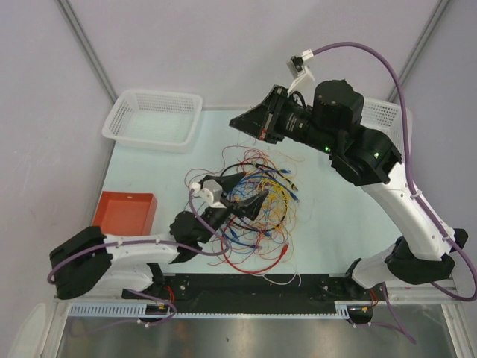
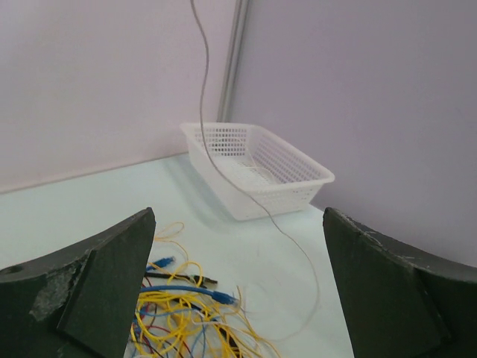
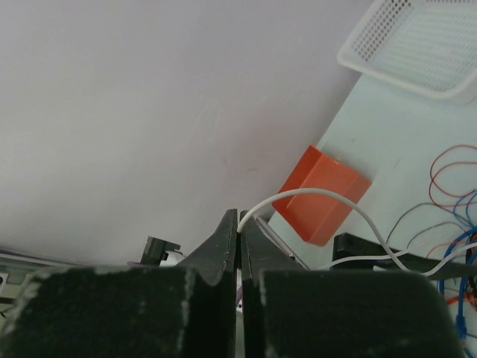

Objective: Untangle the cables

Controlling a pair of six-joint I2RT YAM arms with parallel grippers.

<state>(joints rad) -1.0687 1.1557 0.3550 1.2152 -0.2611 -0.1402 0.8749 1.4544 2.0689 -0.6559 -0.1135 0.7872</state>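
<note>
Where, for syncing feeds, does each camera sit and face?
Top external: above, behind the bases, looking down on table, cables, both arms.
Left wrist: well above cables, facing a white basket; open left gripper frames it.
Right wrist: raised, facing the orange bin; right gripper shut on a white cable.
Shared: top and right wrist show the bin.

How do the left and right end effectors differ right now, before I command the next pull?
The left end effector stands wide open; the right end effector is shut, pinching a thin white cable. The left one sits well above the tangled cables; the right one is raised higher still. The left one holds nothing, while the right one has its strand. Both have dark fingers.
</note>
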